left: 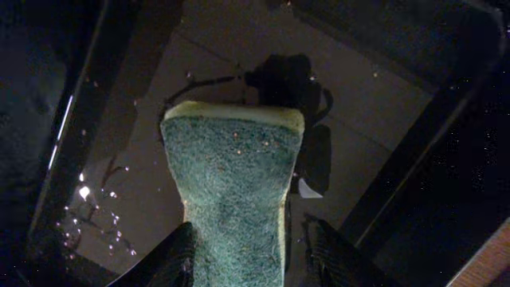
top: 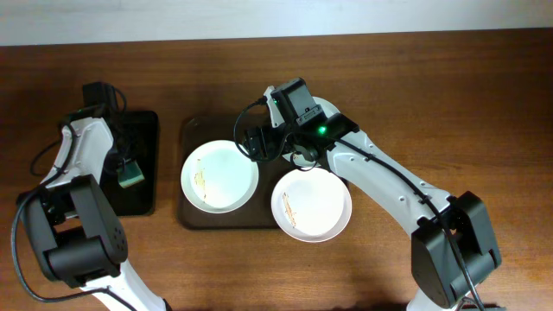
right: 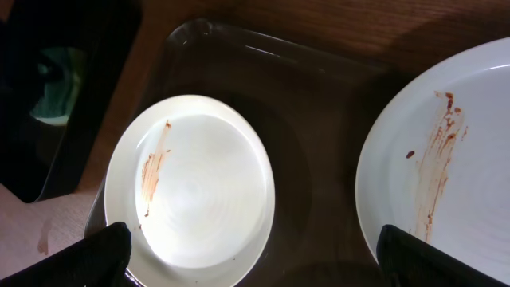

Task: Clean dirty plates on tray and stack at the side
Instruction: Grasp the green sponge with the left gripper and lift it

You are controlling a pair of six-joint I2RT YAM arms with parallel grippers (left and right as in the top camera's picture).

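On tray (top: 192,130), left plate (top: 220,175); right plate (top: 311,204) overhanging near edge. Both smeared, rigid, glossy, likely slippery, breakable; take by rim. Right end effector (right: 253,239) spread wide above. Left end effector (left: 251,255) clamping soft sponge (left: 231,175) over black tray (top: 147,203).

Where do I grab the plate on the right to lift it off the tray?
Take the right plate by the rim where it overhangs the near edge of the tray, coming in low from the robot's side. It lies flat, so only that overhang likely leaves room to pinch the rim from below.
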